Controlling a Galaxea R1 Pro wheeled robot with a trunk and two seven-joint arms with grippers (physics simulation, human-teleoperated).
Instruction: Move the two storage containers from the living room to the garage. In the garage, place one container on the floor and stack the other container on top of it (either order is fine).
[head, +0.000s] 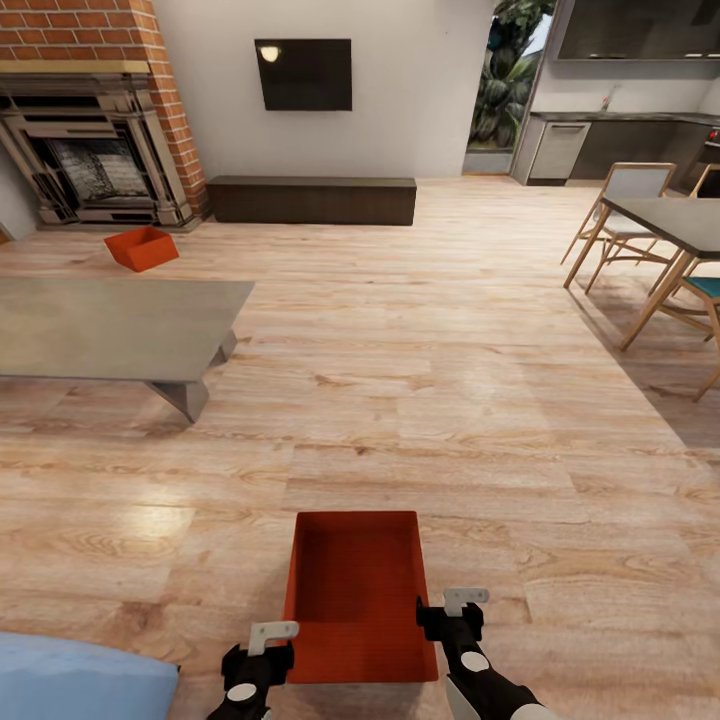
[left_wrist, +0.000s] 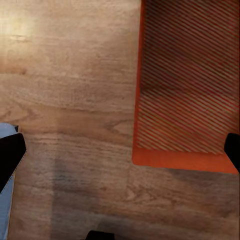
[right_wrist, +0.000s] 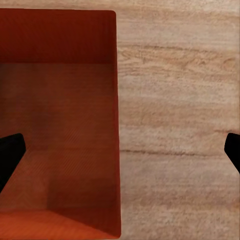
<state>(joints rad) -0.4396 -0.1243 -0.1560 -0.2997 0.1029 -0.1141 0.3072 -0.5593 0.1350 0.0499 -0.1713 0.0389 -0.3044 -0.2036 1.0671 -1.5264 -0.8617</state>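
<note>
Living room, head view, L to R: a brick fireplace (head: 95, 120) fills the far left corner, with one red-orange storage container (head: 141, 248) tilted on the wood-plank floor (head: 420, 400) just in front of it. A low grey table (head: 110, 325) stands nearer, its tabletop bare, between the robot and that far bin. A pale blue object (head: 80, 680) cuts into the bottom left corner, too cropped to identify.

Centre, far wall: dark low bench (head: 312, 200) under a wall-mounted TV (head: 303, 74). Centre, close in: second storage container (head: 355, 595) sits upright on the planks, open top facing up, directly ahead of the robot.

Left gripper (head: 262, 650) hangs by the bin's near left corner; in the left wrist view its dark fingertips (left_wrist: 10, 157) are spread wide apart, and floor and the bin's corner lie between them. Right gripper (head: 455, 615) sits at the bin's right wall; in the right wrist view the fingertips (right_wrist: 10, 152) stand wide, one over the bin's inside, the other over bare floor, with the wall between them. Whether either touches the bin can't be told.

Right: dining table (head: 665, 225) w/ wooden chairs (head: 625, 215), kitchen cabinets (head: 620, 145) beyond, well apart from both bins.
</note>
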